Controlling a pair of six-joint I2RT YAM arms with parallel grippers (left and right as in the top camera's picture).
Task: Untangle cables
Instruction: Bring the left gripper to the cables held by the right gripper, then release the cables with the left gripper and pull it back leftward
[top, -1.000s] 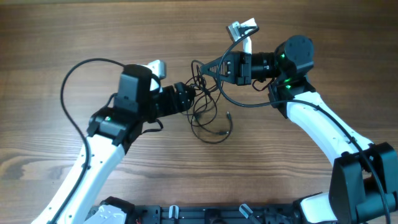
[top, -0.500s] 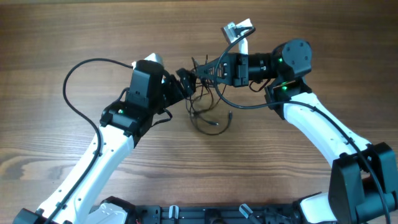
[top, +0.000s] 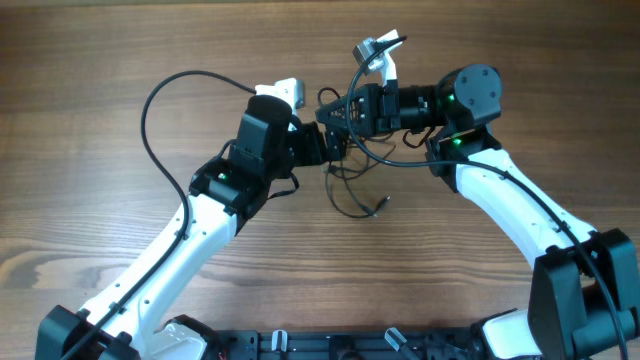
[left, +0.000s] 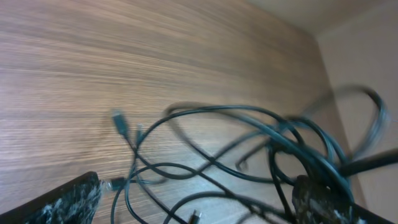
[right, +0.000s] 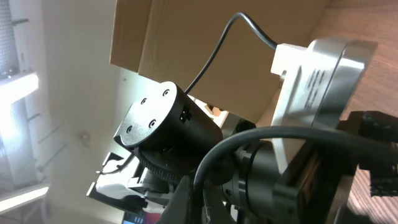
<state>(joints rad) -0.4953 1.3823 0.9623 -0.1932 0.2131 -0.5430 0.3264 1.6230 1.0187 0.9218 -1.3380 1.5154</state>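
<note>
Untangling run, both arms engaged. The cables (top: 352, 190) are sitting as one knotted bunch near the middle of the desk (top: 120, 60), slightly to the far side, and both arms are meeting over it. The upper part of the bunch is hanging clear of the desk between the two wrists. A loose loop is trailing toward the near side and ending in a small plug end (top: 385, 203) hanging in the air. In the left wrist view the left fingers (left: 65, 200) are standing spread wide, one at each lower corner. Several strands are crossing the gap between them and none is pinched, so I am reading this as lining up on one strand, not gripping. The right fingers (top: 335, 111) are sitting at the far top of the bunch, just beside the left ones. Strands seem to be running up to them, so I am judging that they are propping the tangle up to open its loops. Whether they are pressed on a strand I cannot tell, since the left arm (right: 168, 130) is filling the right wrist view. The thick wiring cord (top: 160, 100) arcing at the left is the arm's own, so I am leaving it out. Risk: closing the left fingers here could be catching two strands at once.
</note>
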